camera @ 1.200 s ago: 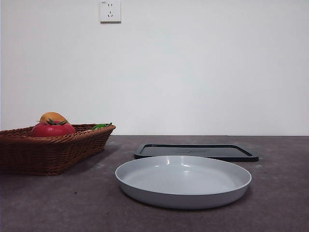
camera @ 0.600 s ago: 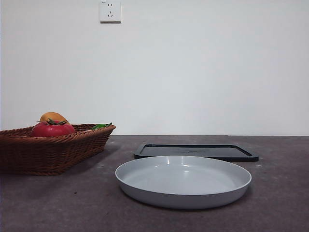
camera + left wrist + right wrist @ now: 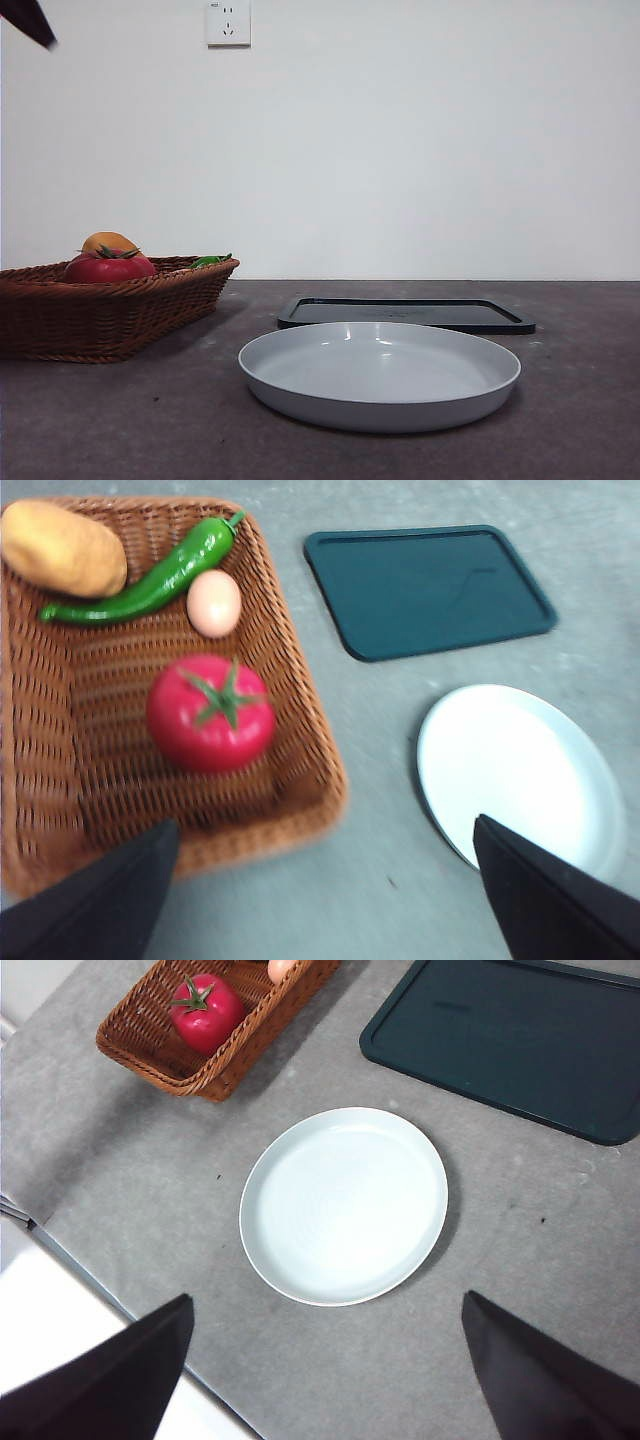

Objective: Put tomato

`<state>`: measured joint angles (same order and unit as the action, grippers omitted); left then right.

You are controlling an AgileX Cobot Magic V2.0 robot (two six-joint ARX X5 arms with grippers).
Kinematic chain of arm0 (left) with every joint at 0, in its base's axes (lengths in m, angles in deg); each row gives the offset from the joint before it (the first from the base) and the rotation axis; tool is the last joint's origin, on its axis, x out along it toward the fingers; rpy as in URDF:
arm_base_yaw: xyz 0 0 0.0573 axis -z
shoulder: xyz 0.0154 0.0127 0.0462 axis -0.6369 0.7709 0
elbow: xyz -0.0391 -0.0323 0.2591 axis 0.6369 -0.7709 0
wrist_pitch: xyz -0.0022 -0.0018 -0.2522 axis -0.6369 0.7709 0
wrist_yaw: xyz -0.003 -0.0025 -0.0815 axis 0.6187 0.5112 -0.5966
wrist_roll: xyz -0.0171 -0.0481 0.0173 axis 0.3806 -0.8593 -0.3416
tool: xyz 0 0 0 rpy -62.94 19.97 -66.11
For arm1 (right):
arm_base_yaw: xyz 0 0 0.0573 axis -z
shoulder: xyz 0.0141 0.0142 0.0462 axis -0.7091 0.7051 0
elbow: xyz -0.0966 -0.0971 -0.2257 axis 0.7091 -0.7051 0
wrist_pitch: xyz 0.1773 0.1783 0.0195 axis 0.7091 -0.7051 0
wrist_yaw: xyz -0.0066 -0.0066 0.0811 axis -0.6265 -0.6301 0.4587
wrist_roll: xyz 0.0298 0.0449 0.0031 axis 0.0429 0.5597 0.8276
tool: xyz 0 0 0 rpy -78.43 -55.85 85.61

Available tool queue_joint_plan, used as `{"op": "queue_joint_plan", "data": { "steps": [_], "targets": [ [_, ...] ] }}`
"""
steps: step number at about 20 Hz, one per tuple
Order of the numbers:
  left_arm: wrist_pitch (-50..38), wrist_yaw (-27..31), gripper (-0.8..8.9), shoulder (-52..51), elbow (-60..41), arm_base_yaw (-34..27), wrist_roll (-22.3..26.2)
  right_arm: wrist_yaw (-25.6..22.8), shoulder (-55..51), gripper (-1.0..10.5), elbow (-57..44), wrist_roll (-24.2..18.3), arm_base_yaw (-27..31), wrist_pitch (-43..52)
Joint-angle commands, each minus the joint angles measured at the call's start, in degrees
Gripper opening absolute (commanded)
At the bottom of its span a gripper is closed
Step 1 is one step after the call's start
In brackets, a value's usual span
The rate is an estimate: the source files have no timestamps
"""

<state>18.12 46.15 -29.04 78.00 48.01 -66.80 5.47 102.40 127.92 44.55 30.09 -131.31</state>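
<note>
The red tomato (image 3: 110,267) with a green stem lies in the brown wicker basket (image 3: 110,318) at the left; it also shows in the left wrist view (image 3: 211,712) and the right wrist view (image 3: 207,1012). My left gripper (image 3: 320,900) is open and empty, high above the basket's near edge; a black tip (image 3: 28,20) of it shows at the top left corner of the front view. My right gripper (image 3: 325,1380) is open and empty, high above the table's front edge near the white plate (image 3: 344,1205).
The basket (image 3: 60,770) also holds an orange-yellow oval fruit (image 3: 62,550), a green chili pepper (image 3: 150,580) and an egg (image 3: 214,603). A white round plate (image 3: 380,375) sits mid-table with a dark rectangular tray (image 3: 405,313) behind it. The table edge (image 3: 60,1250) runs near the right arm.
A black tip of an arm has come into the top left corner of the front view. The things on the table have not moved.
</note>
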Motion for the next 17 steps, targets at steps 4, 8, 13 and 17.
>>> {"op": "queue_joint_plan", "data": {
  "steps": [4, 8, 13, 17],
  "targets": [
    [-7.34, 4.26, 4.73, 9.62, 1.11, 1.29, 3.87, -0.04, 0.48, 4.3, 1.07, -0.46, -0.35, 0.57],
    [-12.00, 6.14, 4.73, 16.15, 1.11, 2.29, 6.58, -0.02, 0.48, 4.3, 1.07, -0.46, -0.35, 0.55],
    [-17.35, 8.85, 4.73, 22.53, 1.11, 3.37, 8.87, -0.02, 0.48, 4.3, 1.07, -0.31, -0.35, 0.52],
    [-20.76, 8.85, 4.73, 26.75, 1.11, 3.63, 9.27, -0.02, 0.48, 4.3, 1.07, -0.26, -0.35, 0.52]
  ]
}}
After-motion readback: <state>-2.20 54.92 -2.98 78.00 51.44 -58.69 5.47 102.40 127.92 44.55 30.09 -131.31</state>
